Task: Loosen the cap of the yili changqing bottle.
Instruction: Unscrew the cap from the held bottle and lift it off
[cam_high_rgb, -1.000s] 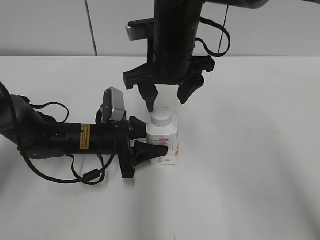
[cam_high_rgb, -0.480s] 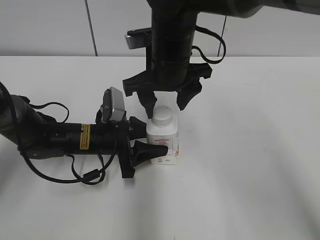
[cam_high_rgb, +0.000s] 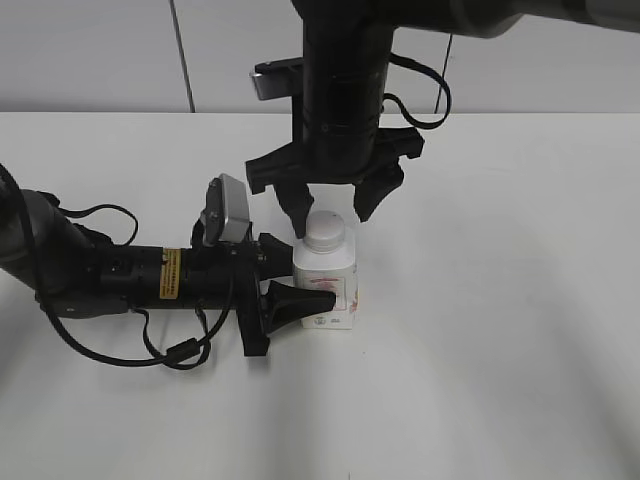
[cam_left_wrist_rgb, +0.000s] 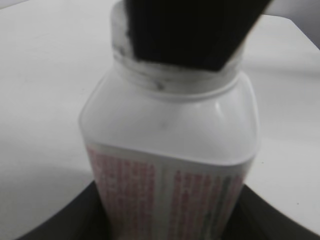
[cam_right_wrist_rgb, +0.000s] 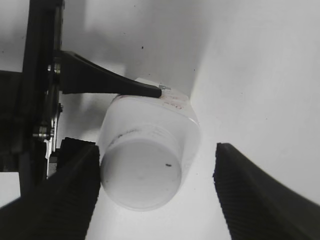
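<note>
Right arm (cam_high_rgb: 340, 90) has dropped a little over the last second: its finger tips were already about level with the cap's top, now they sit slightly lower, one each side. Little change in the last half second, so the descent looks about finished. My read: approach done, closing on the cap is next, twist not started.

White counter (cam_high_rgb: 500, 330) carries the yili changqing bottle (cam_high_rgb: 328, 288), upright, just left of centre in the exterior view. Left gripper (cam_high_rgb: 285, 285) hasn't moved; it comes in sideways, low, with its fingers closed on the bottle body, one front, one behind. Good anchor for the twist.

Right fingers (cam_right_wrist_rgb: 250, 200) are wide. In the right wrist view the left-hand one is touching or nearly touching the cap (cam_right_wrist_rgb: 141, 174); the other stands well apart. So the gripper is off-centre on the cap.

Hard to make out:
- Left wrist view is blurred; a right finger covers most of the cap, so only its rim shows.
- Label print is red but unreadable in every view.
- Left arm's far finger is mostly hidden behind the bottle in the exterior view.
- Can't tell if the near right finger really contacts the cap.
</note>
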